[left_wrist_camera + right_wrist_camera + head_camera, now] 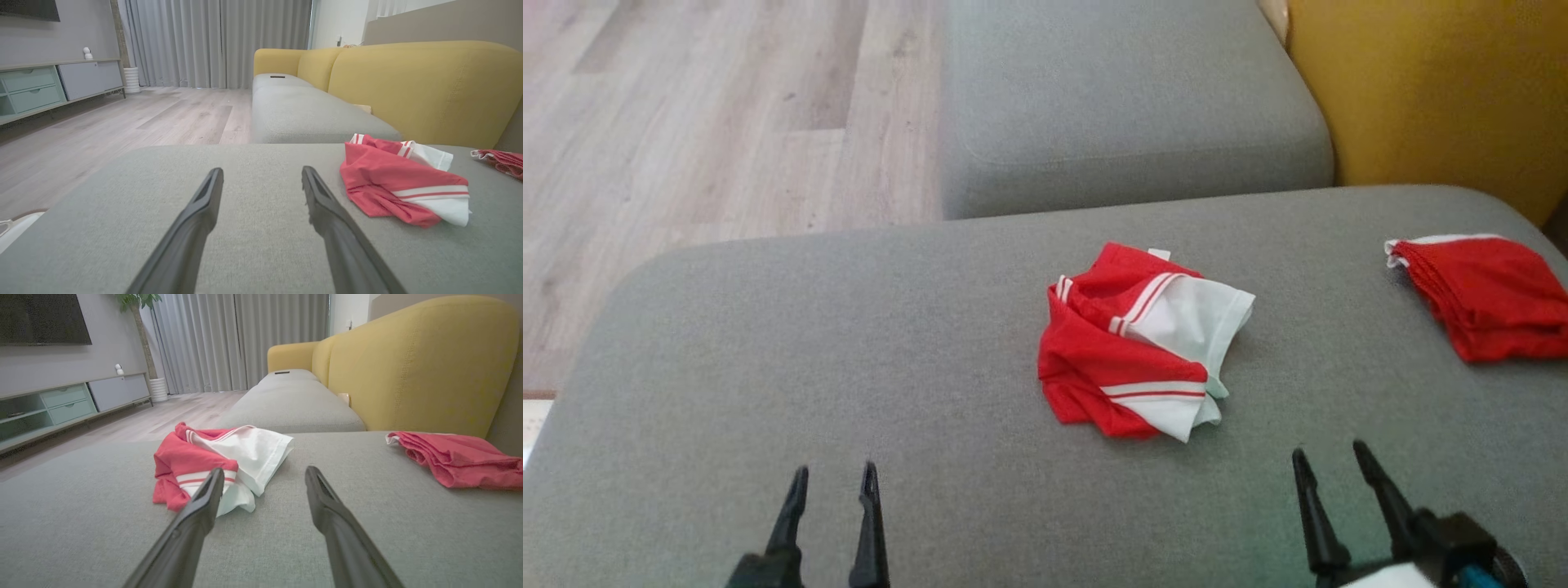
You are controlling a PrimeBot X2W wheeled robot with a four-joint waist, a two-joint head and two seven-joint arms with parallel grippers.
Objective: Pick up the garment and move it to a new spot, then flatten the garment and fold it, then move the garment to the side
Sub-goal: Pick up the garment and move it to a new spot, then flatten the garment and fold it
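2 garments: crumpled red-and-white garment, folded red garment. 2 grippers: left gripper, right gripper. 2 grey seat cushions: near cushion, far cushion. 1 media cabinet.

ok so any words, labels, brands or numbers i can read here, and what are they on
No readable text anywhere.
The red and white garment has a small white tag at its far edge, too small to read.
The folded red garment shows no lettering.

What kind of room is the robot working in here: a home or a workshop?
Most likely a living room in a home: a sofa with a yellow backrest, a dark television on the wall above a low cabinet with drawers, and long grey curtains.
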